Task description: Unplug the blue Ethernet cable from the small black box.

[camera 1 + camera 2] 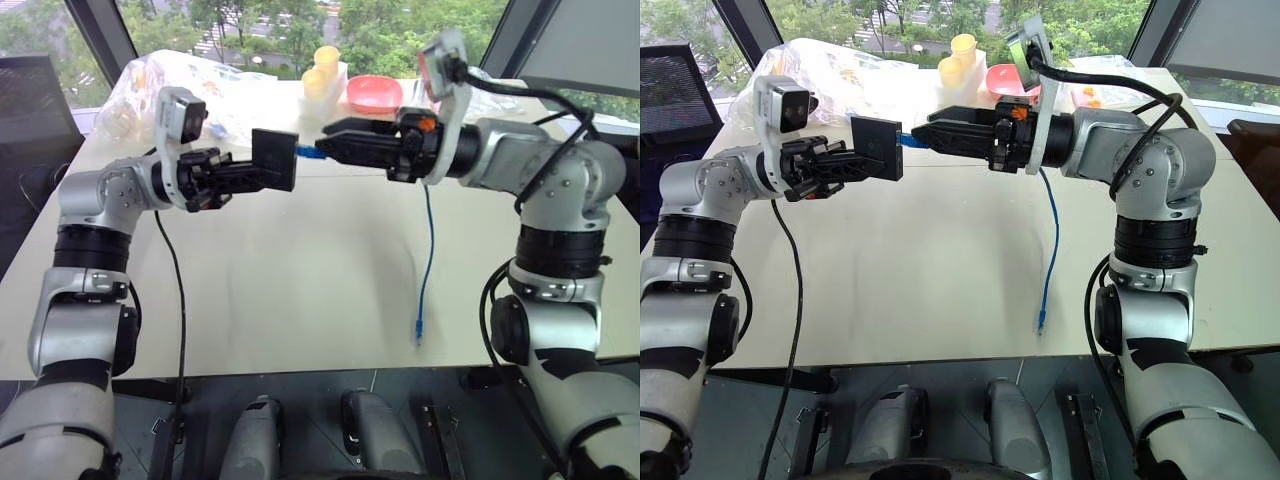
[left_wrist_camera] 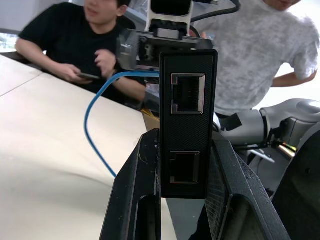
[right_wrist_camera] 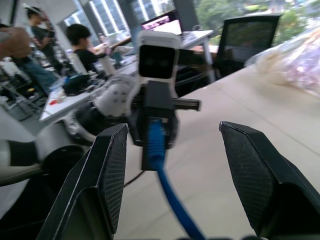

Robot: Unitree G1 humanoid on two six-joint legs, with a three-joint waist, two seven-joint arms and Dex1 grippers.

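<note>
From the head views, the left gripper is clamped on the small black box, held up above the table, and the right gripper reaches in from the opposite side with its tips at the plug end of the blue Ethernet cable. The step in hand looks like seating the right fingers on the plug — best done by closing squarely on the plug body, pressing the latch, then pulling straight along the port's axis while the left holds firm. The cable's loose length hangs down to the table, its free plug near the front edge.

The left wrist view shows the box upright between closed fingers, two ports facing the camera, the cable curving away behind.

The right wrist view shows the right fingers spread wide — the plug sits in the box ahead, centred between them, not yet pinched
</note>
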